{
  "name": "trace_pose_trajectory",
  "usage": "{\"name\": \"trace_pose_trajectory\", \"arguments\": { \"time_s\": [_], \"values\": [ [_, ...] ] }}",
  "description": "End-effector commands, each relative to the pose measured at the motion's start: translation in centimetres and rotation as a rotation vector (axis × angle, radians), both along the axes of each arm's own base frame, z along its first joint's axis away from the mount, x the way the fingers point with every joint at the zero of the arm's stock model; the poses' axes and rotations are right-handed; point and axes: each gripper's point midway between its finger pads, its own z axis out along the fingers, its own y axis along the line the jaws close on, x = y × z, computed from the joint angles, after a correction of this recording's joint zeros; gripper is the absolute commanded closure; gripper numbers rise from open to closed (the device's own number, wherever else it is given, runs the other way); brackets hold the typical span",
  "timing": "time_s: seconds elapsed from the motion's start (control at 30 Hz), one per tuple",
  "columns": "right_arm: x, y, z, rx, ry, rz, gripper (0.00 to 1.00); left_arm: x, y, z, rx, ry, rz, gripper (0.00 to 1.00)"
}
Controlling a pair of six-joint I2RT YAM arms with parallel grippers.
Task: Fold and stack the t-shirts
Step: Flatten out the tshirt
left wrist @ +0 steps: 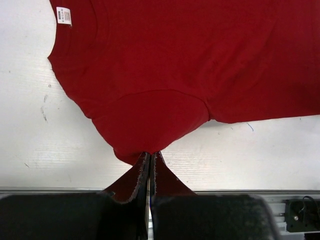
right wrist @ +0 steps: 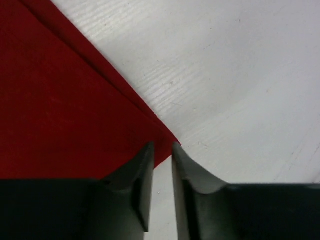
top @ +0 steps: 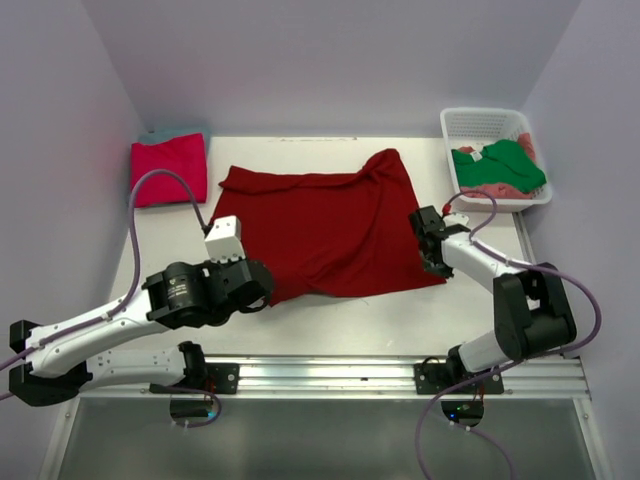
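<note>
A dark red t-shirt (top: 330,235) lies spread across the middle of the table. My left gripper (top: 266,290) is shut on the edge of its near-left sleeve (left wrist: 150,125), the jaws pressed together in the left wrist view (left wrist: 150,155). My right gripper (top: 434,266) sits low at the shirt's near-right corner. In the right wrist view (right wrist: 162,146) its jaws stand a narrow gap apart, with the red corner (right wrist: 167,142) lying between the tips. A folded magenta-pink t-shirt (top: 168,170) rests on a teal one (top: 178,132) at the back left.
A white lattice basket (top: 480,120) at the back right holds a crumpled green t-shirt (top: 505,165) and a salmon-pink one (top: 527,146). Walls enclose the table on three sides. A metal rail (top: 330,375) runs along the near edge.
</note>
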Motion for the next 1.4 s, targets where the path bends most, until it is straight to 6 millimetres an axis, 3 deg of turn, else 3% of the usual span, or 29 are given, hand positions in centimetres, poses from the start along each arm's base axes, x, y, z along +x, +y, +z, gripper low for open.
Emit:
{"name": "trace_pose_trajectory", "arguments": {
  "time_s": [0.0,0.03,0.07,0.1,0.47,0.5,0.53,0.63,0.8,0.97,1.17,1.2,1.3,1.37],
  "values": [
    [0.6,1.3,0.5,0.091,-0.080,0.008,0.81,1.0,-0.6,0.4,-0.004,-0.063,0.002,1.00],
    [0.4,1.3,0.4,0.092,-0.079,0.009,0.85,1.0,-0.7,0.2,-0.008,-0.063,0.001,1.00],
    [0.2,1.3,0.2,0.098,-0.070,0.008,0.97,1.1,-0.9,0.1,-0.009,-0.063,-0.003,1.00],
    [0.5,1.6,0.0,0.107,-0.072,0.020,1.00,1.1,-1.0,-0.1,-0.007,-0.064,-0.006,1.00],
    [0.5,2.3,-3.4,0.117,0.035,0.020,1.00,1.3,-1.2,-0.1,-0.012,-0.073,-0.002,1.00],
    [0.1,2.3,-3.6,0.114,0.061,0.021,0.97,1.3,-1.1,0.0,-0.013,-0.077,-0.001,1.00],
    [0.0,2.4,-3.6,0.120,0.072,0.024,0.87,1.4,-1.0,0.1,-0.017,-0.082,0.003,1.00],
    [-0.5,2.8,-3.6,0.139,0.104,0.042,0.75,1.4,-0.8,0.1,-0.014,-0.090,0.006,1.00],
    [-0.6,3.0,-3.1,0.149,0.107,0.054,0.70,1.4,-0.6,0.1,-0.016,-0.092,0.007,1.00],
    [-0.5,3.9,-4.1,0.191,0.130,0.062,0.70,1.3,-0.4,0.1,-0.023,-0.093,0.010,1.00],
    [-1.2,5.8,-5.4,0.301,0.155,0.066,0.76,1.0,0.0,0.0,-0.035,-0.086,0.017,1.00],
    [-1.0,6.0,-5.5,0.310,0.146,0.066,0.86,1.0,0.1,-0.1,-0.037,-0.085,0.018,1.00],
    [-1.5,5.9,-5.8,0.310,0.156,0.070,1.00,0.9,0.1,-0.2,-0.040,-0.081,0.016,1.00],
    [-1.7,6.1,-5.8,0.318,0.161,0.079,1.00,0.9,0.0,-0.2,-0.043,-0.081,0.015,1.00]
  ]
}}
